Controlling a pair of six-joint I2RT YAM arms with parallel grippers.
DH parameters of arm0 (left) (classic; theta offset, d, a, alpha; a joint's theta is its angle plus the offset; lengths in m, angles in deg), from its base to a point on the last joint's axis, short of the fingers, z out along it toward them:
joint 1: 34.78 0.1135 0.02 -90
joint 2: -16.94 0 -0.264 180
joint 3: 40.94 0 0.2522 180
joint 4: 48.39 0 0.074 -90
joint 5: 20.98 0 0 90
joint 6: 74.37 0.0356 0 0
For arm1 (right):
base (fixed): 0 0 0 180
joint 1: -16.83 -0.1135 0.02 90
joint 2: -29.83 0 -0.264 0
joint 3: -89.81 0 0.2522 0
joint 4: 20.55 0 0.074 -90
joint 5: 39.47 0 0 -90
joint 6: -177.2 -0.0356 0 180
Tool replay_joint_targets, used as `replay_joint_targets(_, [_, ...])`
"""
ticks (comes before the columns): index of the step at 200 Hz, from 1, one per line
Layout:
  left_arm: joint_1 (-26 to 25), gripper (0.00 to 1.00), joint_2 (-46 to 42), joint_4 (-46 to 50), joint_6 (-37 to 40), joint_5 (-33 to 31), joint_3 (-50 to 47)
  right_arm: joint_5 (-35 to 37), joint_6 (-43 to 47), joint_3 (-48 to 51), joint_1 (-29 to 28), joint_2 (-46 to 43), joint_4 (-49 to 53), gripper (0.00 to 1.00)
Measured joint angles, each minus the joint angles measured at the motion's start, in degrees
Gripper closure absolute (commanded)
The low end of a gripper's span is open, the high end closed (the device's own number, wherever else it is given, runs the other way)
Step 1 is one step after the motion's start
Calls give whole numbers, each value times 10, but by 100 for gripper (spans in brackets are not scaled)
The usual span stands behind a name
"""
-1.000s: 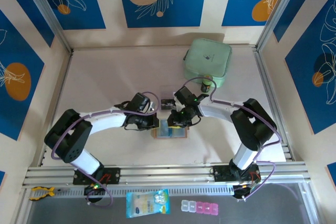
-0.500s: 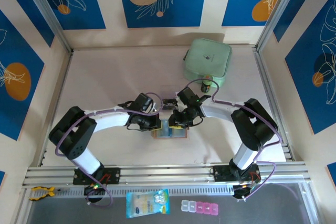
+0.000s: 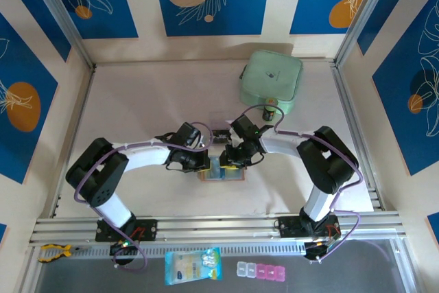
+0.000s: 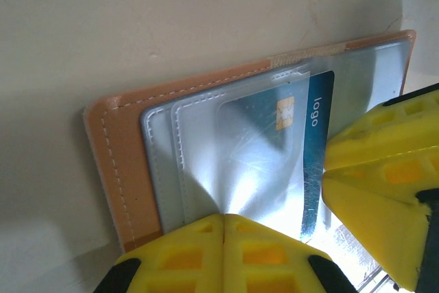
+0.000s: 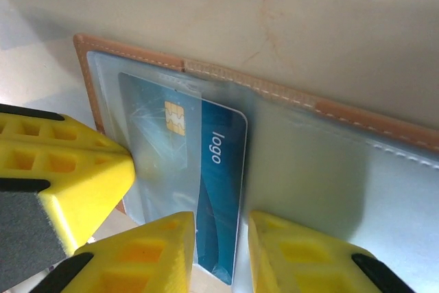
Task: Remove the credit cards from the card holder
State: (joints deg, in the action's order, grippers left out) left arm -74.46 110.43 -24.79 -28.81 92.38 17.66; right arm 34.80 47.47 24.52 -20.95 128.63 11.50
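Two yellow ribbed grippers meet over a salmon-tan stitched leather card holder (image 4: pixel 122 169), open flat on the pale table (image 3: pixel 137 101).
Fingers together, the left gripper (image 4: pixel 223 230) presses its glossy grey pocket (image 4: pixel 206 162); the right gripper (image 5: pixel 221 232), slightly parted, straddles the blue chip-bearing plastic credit card (image 5: pixel 214 169), which lies half out of that pocket.

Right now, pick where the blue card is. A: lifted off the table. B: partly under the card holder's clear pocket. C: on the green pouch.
B: the blue card has its chip end under the clear pocket of the card holder, its printed end bare.
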Motion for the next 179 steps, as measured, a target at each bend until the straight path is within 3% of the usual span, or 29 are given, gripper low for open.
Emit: replay_joint_targets(179, [0,100,6,3,0,2,6,-62,-36,38,15,-2,-78,82])
